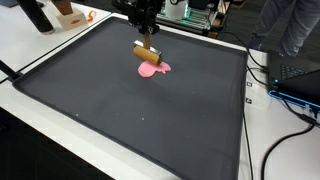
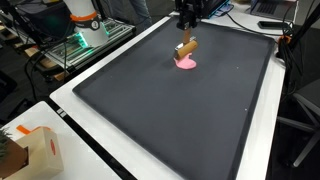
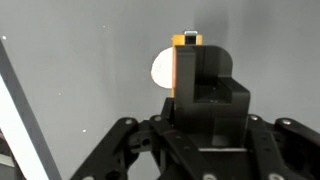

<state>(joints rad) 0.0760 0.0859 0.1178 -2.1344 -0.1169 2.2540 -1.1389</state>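
One hand roller [image 1: 147,52] hangs in the gripper [image 1: 147,44], which is clenched around it, so the tool is grasping the roller and not released. In both exterior views the roller is tan, longer than wide, and it sits a little tilted under the dark fingers. It is over the far part of the black mat [image 1: 120,115], near the far edge and well apart from the near edge.

Directly below the roller lies a flat pink piece [image 1: 153,69] on the mat. The lower end of the roller is just above it. Whether the two are touching, I cannot tell from these pictures. In an exterior view the same pink piece [image 2: 186,63] shows under the roller [image 2: 186,47] and the gripper [image 2: 186,36].

In the wrist view the gripper [image 3: 190,62] fills the lower half of the picture. The roller [image 3: 186,41] shows there with an orange-yellow end, and a pale round shape [image 3: 161,70], most probably the pink piece, looks out from behind it on the grey mat.

The mat covers most of a white table [image 1: 30,140]. A cardboard box [image 2: 30,150] stands beside the table, off the mat, and some black cables [image 1: 275,140] run beside the table
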